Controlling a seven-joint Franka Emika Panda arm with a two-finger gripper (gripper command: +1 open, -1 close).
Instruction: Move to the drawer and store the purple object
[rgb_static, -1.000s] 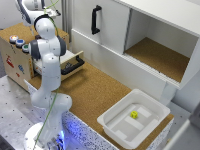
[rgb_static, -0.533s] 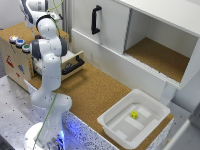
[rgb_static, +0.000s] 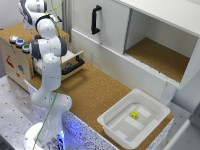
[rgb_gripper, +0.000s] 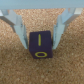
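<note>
In the wrist view my gripper (rgb_gripper: 41, 42) has its two pale fingers (rgb_gripper: 20, 30) pressed against the sides of the purple cube (rgb_gripper: 40, 45), which has a yellow mark on its face. Cork surface lies under it, and I cannot tell whether the cube touches it. In the exterior view the arm (rgb_static: 47, 50) stands over the plywood box (rgb_static: 15, 62) at the exterior view's left, and its own links hide the gripper and cube. The drawer (rgb_static: 70, 61), with a pale wood front and black bar handle (rgb_static: 75, 65), is pulled open beside the arm.
A big white cupboard (rgb_static: 107, 32) with a vertical black handle (rgb_static: 95, 19) and an open compartment stands at the back. A white plastic tub (rgb_static: 150, 125) holding a small yellow object (rgb_static: 134, 114) sits at the front, at the exterior view's right. Coloured buttons (rgb_static: 19, 41) sit on the plywood box.
The arm's upper links have shifted only slightly; the drawer, tub and cupboard have not moved.
</note>
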